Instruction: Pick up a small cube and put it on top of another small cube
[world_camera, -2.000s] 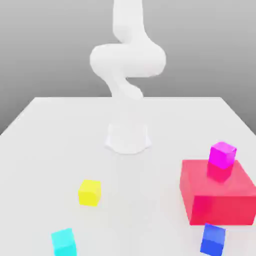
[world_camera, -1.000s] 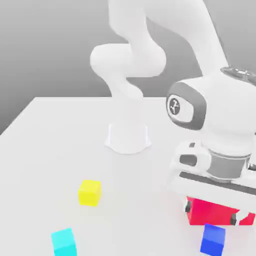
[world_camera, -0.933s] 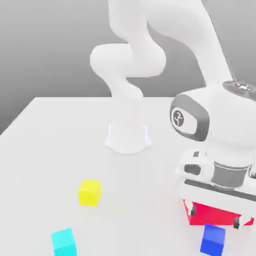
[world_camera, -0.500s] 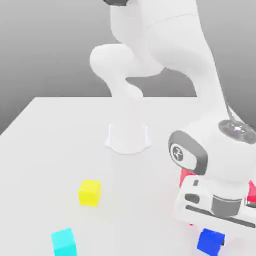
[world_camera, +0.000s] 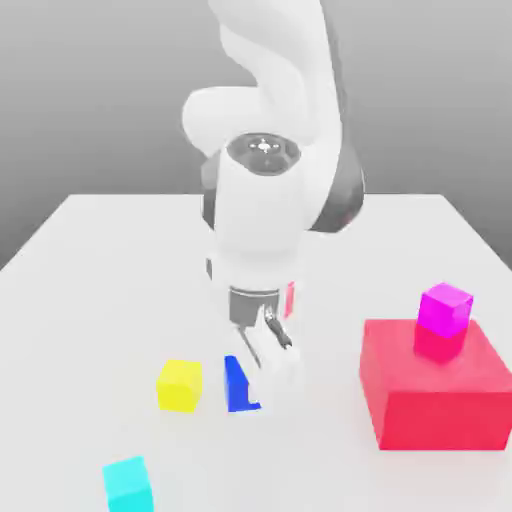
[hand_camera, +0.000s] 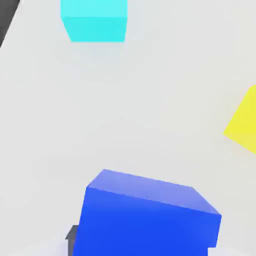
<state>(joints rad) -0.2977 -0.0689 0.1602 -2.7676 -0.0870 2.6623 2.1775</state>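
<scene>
The white arm's fingers (world_camera: 262, 362) are clamping the small deep-blue plain cube (world_camera: 238, 384), seemingly just above the white surface (world_camera: 120, 290), the small yellow cube (world_camera: 179, 385) sitting at its nine o'clock.

White rounded arm (world_camera: 262, 150) — dark joint bands

Four small cubes (world_camera: 179, 384), one red block (world_camera: 435, 383)

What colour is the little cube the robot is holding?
Deep blue; the small cube shows best in the hand view.
</scene>
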